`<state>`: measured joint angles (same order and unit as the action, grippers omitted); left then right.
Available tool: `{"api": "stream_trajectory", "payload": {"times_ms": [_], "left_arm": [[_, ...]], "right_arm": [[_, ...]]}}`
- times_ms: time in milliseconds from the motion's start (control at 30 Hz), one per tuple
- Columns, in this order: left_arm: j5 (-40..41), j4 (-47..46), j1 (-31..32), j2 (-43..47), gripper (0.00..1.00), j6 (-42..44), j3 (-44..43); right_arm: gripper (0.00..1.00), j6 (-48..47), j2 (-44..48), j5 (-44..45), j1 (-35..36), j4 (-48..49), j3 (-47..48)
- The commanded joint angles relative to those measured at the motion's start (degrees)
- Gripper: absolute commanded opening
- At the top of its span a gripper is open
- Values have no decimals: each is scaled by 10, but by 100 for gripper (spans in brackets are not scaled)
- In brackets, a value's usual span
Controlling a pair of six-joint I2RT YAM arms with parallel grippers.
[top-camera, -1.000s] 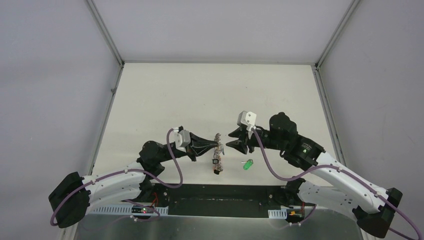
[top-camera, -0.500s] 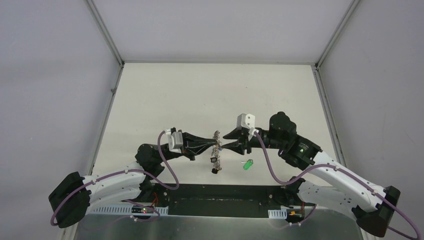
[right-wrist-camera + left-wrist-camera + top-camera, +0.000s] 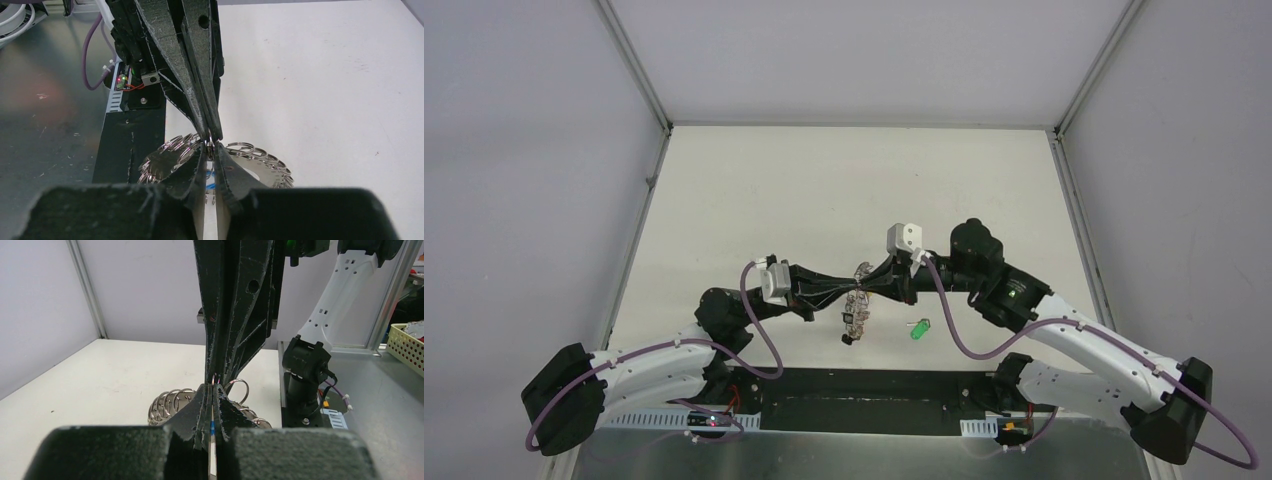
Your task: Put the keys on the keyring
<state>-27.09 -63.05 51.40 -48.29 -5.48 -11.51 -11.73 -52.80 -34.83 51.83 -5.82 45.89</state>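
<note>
The keyring (image 3: 860, 286), a silvery ring strung with many small rings, is held above the table between both grippers. My left gripper (image 3: 848, 291) is shut on it from the left. My right gripper (image 3: 871, 284) is shut on it from the right, tip to tip with the left. In the left wrist view the ring's coils (image 3: 170, 404) fan out behind my shut fingertips (image 3: 202, 402). The right wrist view shows the same ring (image 3: 252, 155). A sliver of blue tag (image 3: 210, 175) shows between the fingers. The green-tagged key (image 3: 920, 328) lies on the table to the right.
Small keys (image 3: 852, 326) dangle below the ring over the table. The black base plate (image 3: 874, 385) and metal strip lie along the front. Grey walls enclose the white table (image 3: 844, 190) on three sides.
My right gripper has moved left and shut onto the ring. The left gripper has risen slightly with the ring, and the dangling keys have swung.
</note>
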Motion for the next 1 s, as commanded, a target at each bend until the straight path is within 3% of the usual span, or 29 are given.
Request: {"api": "stream_trajectory", "payload": {"times_ms": [0,100,300,333,400,467,733,967], "left_arm": [[3,-58,3,9,0,-11,-7],[3,-56,3,10,0,-13,-6],[13,-28,3,24,0,-7,-4],[15,-12,2,31,3,-2,-4],[18,36,2,55,22,8,-9],[20,105,3,78,29,21,-20],[-19,373,3,115,38,99,-101],[-48,421,3,70,39,124,-134]], "right_arm": [[8,11,-5,-16,-2,44,16],[0,10,-7,-23,-2,46,16],[0,-2,-12,-14,-2,-12,36],[0,-7,-13,-8,-2,-32,42],[0,-19,-15,4,-2,-74,54],[0,-29,-19,16,-3,-116,69],[0,-60,-70,39,-4,-285,152],[0,-87,-143,52,-4,-441,245]]}}
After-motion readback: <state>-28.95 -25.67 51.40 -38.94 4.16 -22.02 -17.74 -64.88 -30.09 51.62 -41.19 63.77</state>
